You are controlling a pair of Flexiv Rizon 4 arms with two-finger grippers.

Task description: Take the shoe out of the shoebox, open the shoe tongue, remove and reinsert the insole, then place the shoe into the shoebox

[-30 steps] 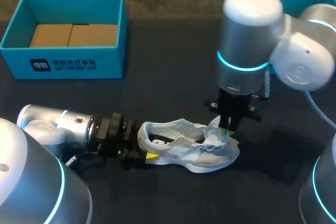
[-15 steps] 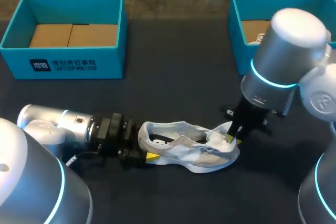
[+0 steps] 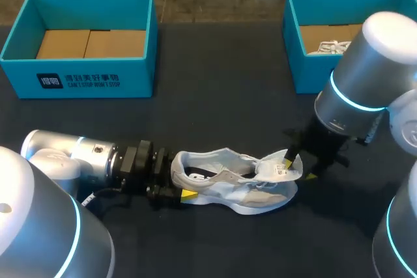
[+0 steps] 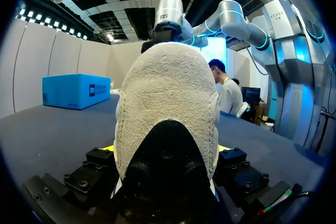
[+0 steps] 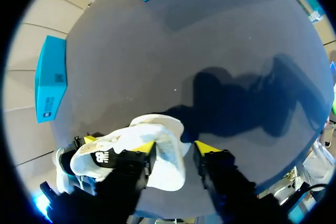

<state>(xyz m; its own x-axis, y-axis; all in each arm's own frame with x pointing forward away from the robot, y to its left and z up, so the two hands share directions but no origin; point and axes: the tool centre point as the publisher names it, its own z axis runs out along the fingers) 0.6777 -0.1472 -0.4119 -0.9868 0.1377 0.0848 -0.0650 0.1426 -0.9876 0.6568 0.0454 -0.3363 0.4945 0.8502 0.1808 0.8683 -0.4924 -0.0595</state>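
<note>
**A:** White shoe [image 3: 228, 183], upright on the dark table [image 3: 215, 96]. What do only the wrist views add?

**B:** Left wrist: the left gripper [image 4: 165, 148] clamps the heel from both sides. Right wrist: the tongue [image 5: 169, 156] rests against one finger of the right gripper [image 5: 176, 148], clear of the other.

**A:** Boxes?

**B:** The left shoebox [image 3: 85, 79] holds brown cardboard [image 3: 91, 43]; the right shoebox [image 3: 306, 63], a white laced item [image 3: 333, 47].

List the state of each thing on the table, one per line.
shoe: out of the box, on the table, tongue folded open.
left gripper: shut on the shoe's heel.
right gripper: open, tongue between its fingers.
left shoebox: open, no shoe inside.
right shoebox: open, something white inside.
</note>
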